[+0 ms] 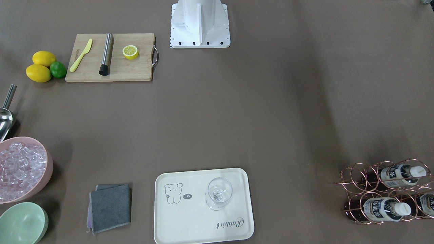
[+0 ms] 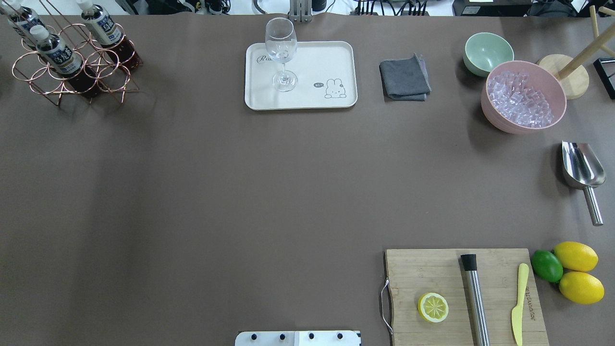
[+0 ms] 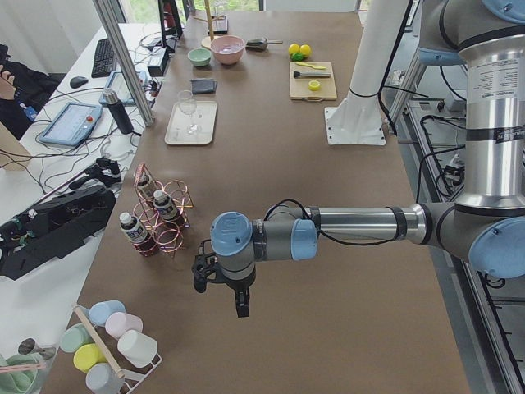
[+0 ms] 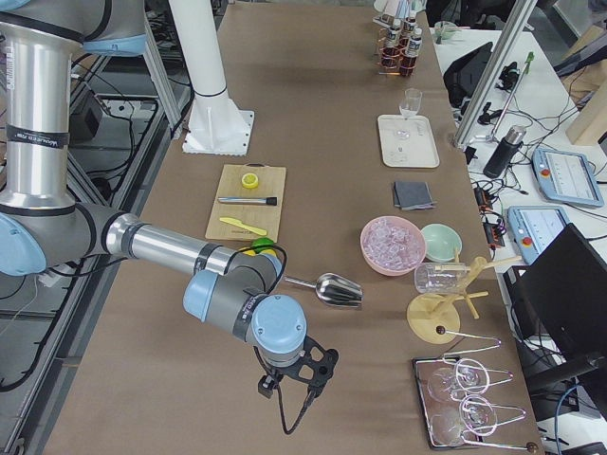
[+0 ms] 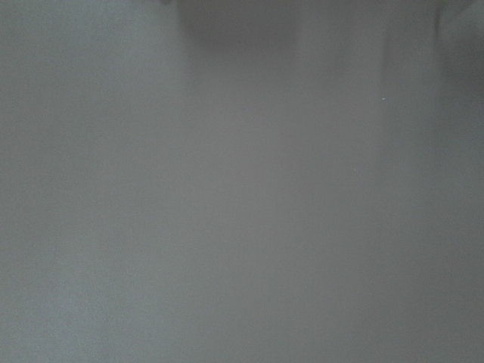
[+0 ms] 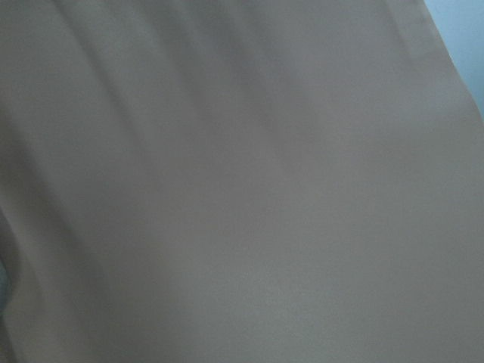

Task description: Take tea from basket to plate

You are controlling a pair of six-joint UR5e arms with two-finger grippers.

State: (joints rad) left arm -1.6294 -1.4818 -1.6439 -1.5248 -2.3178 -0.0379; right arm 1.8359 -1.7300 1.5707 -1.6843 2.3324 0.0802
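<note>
Tea (image 2: 57, 53) sits slotted in the basket (image 2: 38, 79), well apart from the plate (image 2: 307, 98). It looks full, rigid and slick, so I'd grip mid-label. I can't tell whether the left gripper (image 3: 221, 294) or right gripper (image 4: 294, 379) is spread or closed.

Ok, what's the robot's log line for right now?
tea bottles: three in basket | plate: wine glass only | left gripper, right gripper: above bare table, empty

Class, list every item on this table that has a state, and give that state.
Tea bottles: three, capped, in the rack.
Rack: holds all three.
Tray: holds only the glass.
Glass: upright, empty.
Pink bowl: full of ice.
Green bowl: empty.
Lemon half: cut face up.
Cloth: folded.
Left claw: cannot tell.
Right claw: cannot tell.
</note>
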